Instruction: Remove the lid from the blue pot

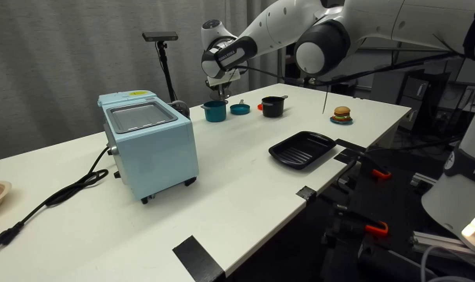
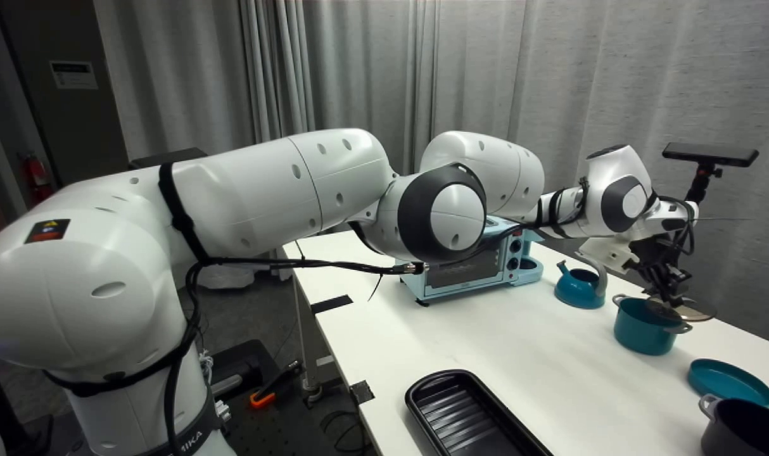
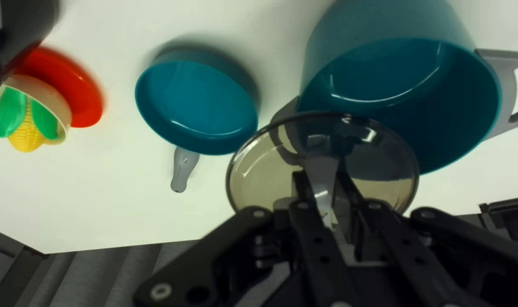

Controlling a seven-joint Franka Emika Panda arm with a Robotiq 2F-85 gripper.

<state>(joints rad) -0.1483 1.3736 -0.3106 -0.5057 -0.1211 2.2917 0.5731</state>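
Observation:
The lid is a round clear glass disc with a dark rim and a grey handle in the wrist view [image 3: 263,175]. It also shows in both exterior views [image 1: 215,96] [image 2: 698,310]. My gripper [image 3: 323,175] is shut on the lid's handle; it also shows in an exterior view [image 2: 674,299]. The blue pot is teal with grey side handles and stands upright on the table in both exterior views [image 1: 215,112] [image 2: 641,330]. In the wrist view its open inside and wall [image 3: 378,21] show. The lid is above the pot's rim and off to one side, overlapping one pot handle.
A teal pan [image 3: 195,102] lies beside the pot, with a dark pot [image 1: 273,107] past it. A teal kettle [image 2: 578,288] and a light-blue oven [image 1: 159,156] stand on the other side. A black tray [image 1: 302,149] and toy burger [image 1: 342,113] are on the table.

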